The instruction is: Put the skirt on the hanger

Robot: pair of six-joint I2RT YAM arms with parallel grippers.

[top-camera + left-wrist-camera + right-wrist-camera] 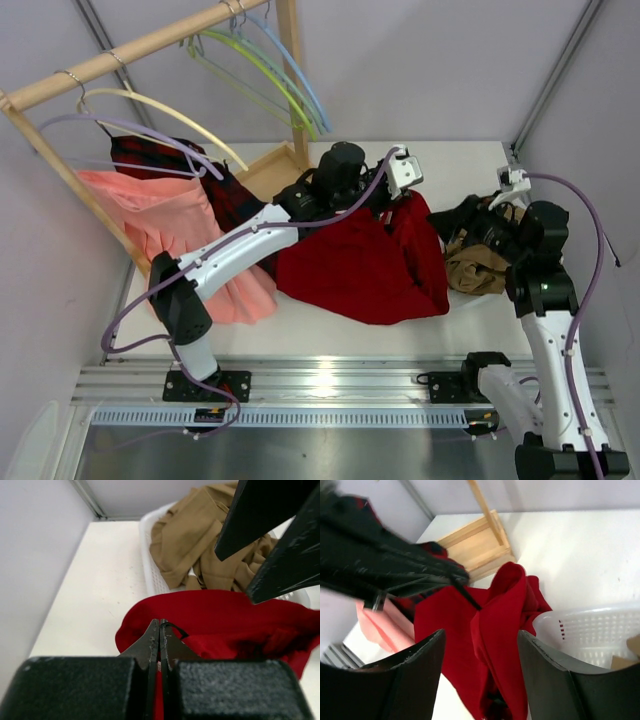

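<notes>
The deep-red skirt [365, 265] lies crumpled mid-table, one edge lifted. My left gripper [392, 203] is over its upper right part. In the left wrist view its jaws [160, 622] are shut on a thin black loop sewn to the skirt [240, 615]. In the right wrist view that black strand runs taut from the left gripper down to a raised fold of the skirt [500, 620]. My right gripper [445, 222] hovers just right of the skirt, jaws [480, 640] open and empty. The lime-green hanger [268, 68] hangs on the wooden rail at the back.
A white basket [590, 630] of tan clothes [475, 265] stands at the right, close to the right gripper. A plaid skirt [150, 155] and a pink skirt [170, 225] hang at the left. The rack's wooden base [265, 170] is behind the skirt.
</notes>
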